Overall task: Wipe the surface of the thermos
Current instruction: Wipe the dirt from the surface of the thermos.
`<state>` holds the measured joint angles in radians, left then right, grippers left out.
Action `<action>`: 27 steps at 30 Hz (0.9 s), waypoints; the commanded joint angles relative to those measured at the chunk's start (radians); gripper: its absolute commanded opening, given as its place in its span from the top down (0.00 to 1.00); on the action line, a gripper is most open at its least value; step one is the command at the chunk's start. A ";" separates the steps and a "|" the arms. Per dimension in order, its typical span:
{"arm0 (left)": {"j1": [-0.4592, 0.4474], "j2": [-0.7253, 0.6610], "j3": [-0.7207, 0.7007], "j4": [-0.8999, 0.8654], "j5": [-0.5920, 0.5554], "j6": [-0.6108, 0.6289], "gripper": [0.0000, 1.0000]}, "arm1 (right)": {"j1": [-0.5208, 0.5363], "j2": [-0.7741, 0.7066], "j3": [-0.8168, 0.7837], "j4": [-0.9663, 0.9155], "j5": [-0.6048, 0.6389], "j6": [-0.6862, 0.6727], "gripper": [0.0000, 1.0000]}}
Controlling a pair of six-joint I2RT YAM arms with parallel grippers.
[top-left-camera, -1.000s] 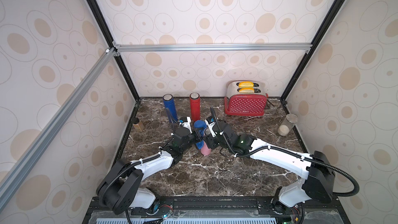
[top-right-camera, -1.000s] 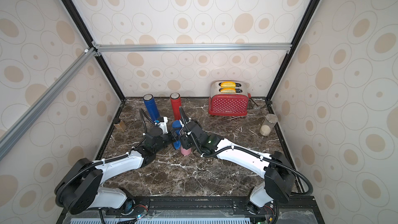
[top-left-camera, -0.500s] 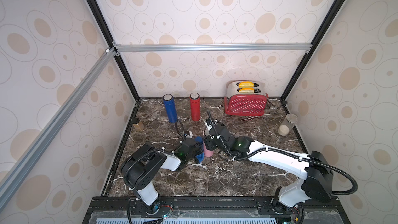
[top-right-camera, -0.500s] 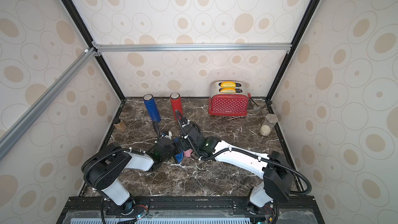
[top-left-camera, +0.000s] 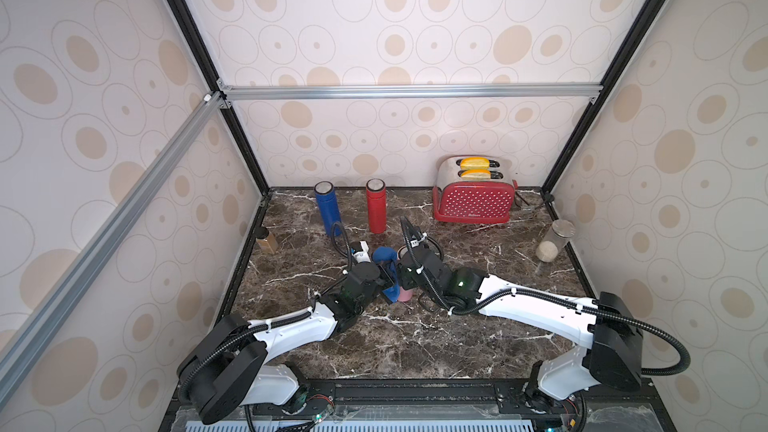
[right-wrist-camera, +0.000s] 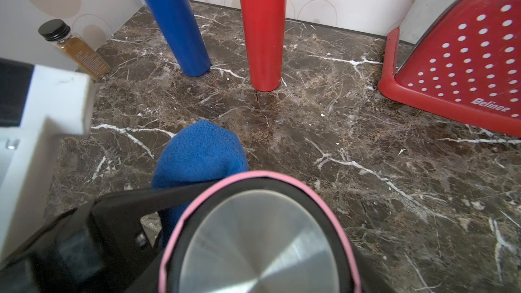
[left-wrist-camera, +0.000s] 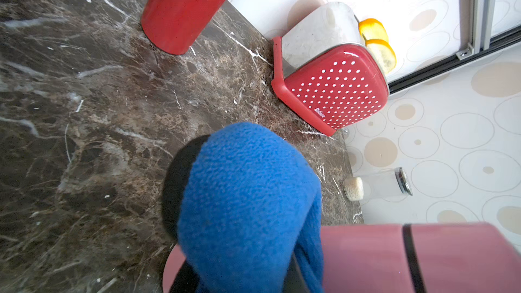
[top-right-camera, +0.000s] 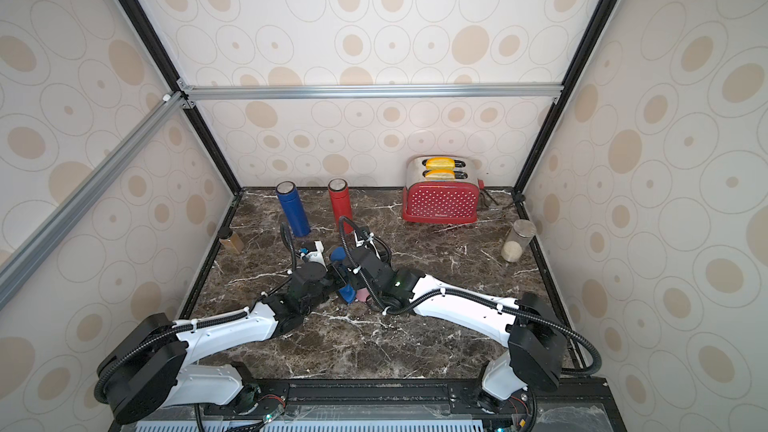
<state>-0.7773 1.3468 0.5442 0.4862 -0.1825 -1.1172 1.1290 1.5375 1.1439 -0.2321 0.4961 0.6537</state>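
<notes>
Swinging back out, the left arm has carried the cloth (top-left-camera: 383, 254) up the thermos (top-left-camera: 405, 295), mid-counter (top-left-camera: 457, 326). The left tool (top-left-camera: 388, 275) pinches the cloth tight; the right tool (top-left-camera: 409, 270), jaws part-spread, grips the thermos. Wiping is under way — next, likely another pressed stroke along an unwiped side.

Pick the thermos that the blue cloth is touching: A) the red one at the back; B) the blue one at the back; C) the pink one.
C: the blue cloth lies against the pink thermos; the blue thermos and red thermos stand apart behind.
</notes>
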 commanded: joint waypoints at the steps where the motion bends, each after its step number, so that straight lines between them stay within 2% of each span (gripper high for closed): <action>1: -0.069 0.094 -0.027 0.132 0.104 -0.039 1.00 | 0.051 0.118 -0.084 -0.185 -0.216 0.096 1.00; 8: -0.074 0.326 -0.145 0.390 0.066 0.017 1.00 | 0.051 0.127 -0.096 -0.171 -0.205 0.110 1.00; 12: -0.074 0.351 -0.181 0.486 0.052 0.102 1.00 | 0.049 0.138 -0.093 -0.171 -0.208 0.119 1.00; 15: -0.075 0.254 -0.177 0.379 0.026 0.217 1.00 | 0.050 0.138 -0.077 -0.180 -0.214 0.118 1.00; 21: -0.076 -0.020 -0.139 0.015 -0.071 0.576 1.00 | 0.043 0.112 -0.040 -0.188 -0.229 0.101 1.00; 24: -0.076 -0.116 -0.125 -0.130 -0.084 0.757 1.00 | 0.036 0.096 -0.020 -0.200 -0.232 0.091 1.00; 27: -0.076 -0.207 -0.139 -0.199 -0.081 0.867 1.00 | 0.019 0.078 -0.017 -0.200 -0.242 0.086 1.00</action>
<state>-0.8398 1.1992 0.3889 0.4305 -0.2512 -0.4679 1.1408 1.5555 1.1831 -0.2546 0.5011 0.6430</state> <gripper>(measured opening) 0.110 0.660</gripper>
